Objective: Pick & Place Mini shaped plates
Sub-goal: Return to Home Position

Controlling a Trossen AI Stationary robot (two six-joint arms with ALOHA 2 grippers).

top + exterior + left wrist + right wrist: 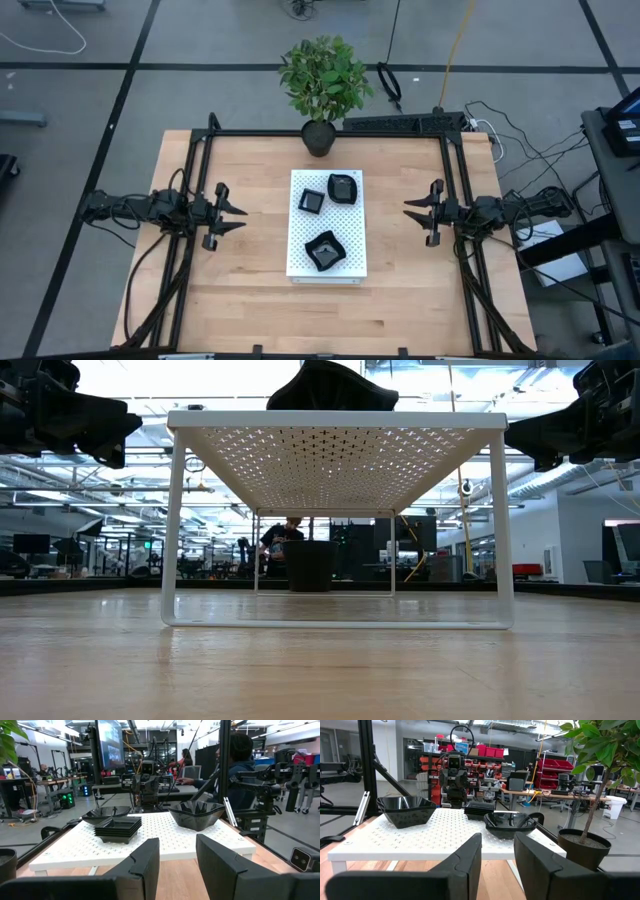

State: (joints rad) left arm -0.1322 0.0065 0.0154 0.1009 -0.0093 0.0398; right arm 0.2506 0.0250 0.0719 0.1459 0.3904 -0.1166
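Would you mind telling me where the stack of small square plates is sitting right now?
In the high view, the small square plates sit on the white board, on its left-arm side, beside the rounded plate.

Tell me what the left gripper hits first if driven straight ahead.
Probably the wavy-edged plates, as the left gripper looks to be above the white perforated board. Its height is hard to judge.

Wooden table [230, 300], white perforated shelf [300, 262] at its middle, plant pot [319, 138] at far edge, black plates [324, 250] atop shelf
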